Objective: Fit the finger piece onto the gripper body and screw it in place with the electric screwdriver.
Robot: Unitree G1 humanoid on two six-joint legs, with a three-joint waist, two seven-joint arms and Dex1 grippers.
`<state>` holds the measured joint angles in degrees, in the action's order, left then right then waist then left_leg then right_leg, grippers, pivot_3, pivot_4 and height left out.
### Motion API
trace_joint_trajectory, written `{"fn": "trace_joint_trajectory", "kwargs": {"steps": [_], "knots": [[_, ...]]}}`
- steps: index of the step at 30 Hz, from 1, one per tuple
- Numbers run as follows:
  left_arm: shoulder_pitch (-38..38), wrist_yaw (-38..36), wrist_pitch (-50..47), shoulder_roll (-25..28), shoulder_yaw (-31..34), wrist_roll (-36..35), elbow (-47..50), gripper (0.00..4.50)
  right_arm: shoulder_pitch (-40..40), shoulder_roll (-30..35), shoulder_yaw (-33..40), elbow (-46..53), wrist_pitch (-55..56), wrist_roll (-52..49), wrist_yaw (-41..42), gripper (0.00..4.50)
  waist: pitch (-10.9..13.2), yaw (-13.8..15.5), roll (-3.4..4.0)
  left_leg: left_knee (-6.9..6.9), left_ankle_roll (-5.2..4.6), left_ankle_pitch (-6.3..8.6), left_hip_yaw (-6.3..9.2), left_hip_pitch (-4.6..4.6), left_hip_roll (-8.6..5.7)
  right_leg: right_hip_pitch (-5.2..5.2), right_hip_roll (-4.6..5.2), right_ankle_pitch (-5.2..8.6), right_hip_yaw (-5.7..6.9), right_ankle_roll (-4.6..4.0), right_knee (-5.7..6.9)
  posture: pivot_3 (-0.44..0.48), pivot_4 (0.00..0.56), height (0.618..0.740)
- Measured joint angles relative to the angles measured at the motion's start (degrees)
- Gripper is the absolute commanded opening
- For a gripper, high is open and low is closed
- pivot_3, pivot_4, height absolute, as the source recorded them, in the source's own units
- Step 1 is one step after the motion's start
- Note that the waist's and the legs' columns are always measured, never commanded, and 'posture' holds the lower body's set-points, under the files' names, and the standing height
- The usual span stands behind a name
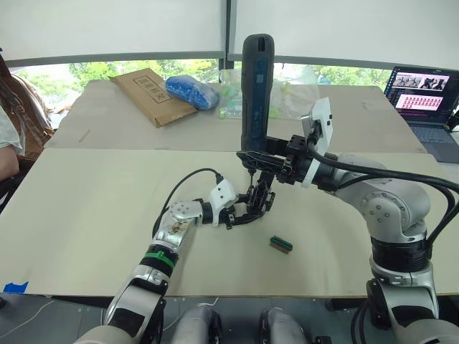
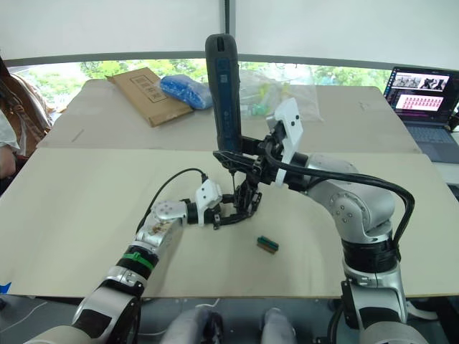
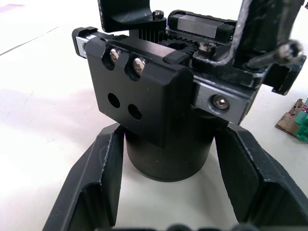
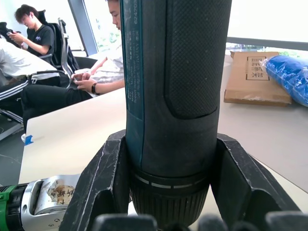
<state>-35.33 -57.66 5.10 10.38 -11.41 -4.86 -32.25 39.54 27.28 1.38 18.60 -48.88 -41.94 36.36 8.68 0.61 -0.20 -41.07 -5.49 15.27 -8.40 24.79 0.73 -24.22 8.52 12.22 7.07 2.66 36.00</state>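
The electric screwdriver [image 1: 257, 89], a dark cylinder with stippled grip, stood upright, clamped in the right pincer [image 1: 276, 166]. The left pincer [image 1: 240, 213] gripped the round base of the black gripper body [image 3: 163, 106]. Label text was unreadable.

bare table [image 1: 93, 215] all around, small green block [image 1: 281, 244] just beside gripper body [image 1: 255, 203]

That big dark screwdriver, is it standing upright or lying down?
Upright. The electric screwdriver stands on end, rounded end up and bit pointing down at the gripper body, clamped near its lower end by the right pincer.
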Motion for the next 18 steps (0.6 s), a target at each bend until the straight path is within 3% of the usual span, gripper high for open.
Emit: {"fn": "trace_joint_trajectory", "kwargs": {"steps": [18], "knots": [[-0.1, -0.1, 0.0, 0.0, 0.0, 0.0, -0.1, 2.30, 0.0, 0.8, -0.4, 0.1, 2.6, 2.3, 2.9, 1.93, 0.0, 0.0, 0.00, 0.01, 0.00, 0.00, 0.00, 0.00, 0.00, 0.00, 0.00, 0.00, 0.00, 0.00, 0.00, 0.000, 0.150, 0.732]]}}
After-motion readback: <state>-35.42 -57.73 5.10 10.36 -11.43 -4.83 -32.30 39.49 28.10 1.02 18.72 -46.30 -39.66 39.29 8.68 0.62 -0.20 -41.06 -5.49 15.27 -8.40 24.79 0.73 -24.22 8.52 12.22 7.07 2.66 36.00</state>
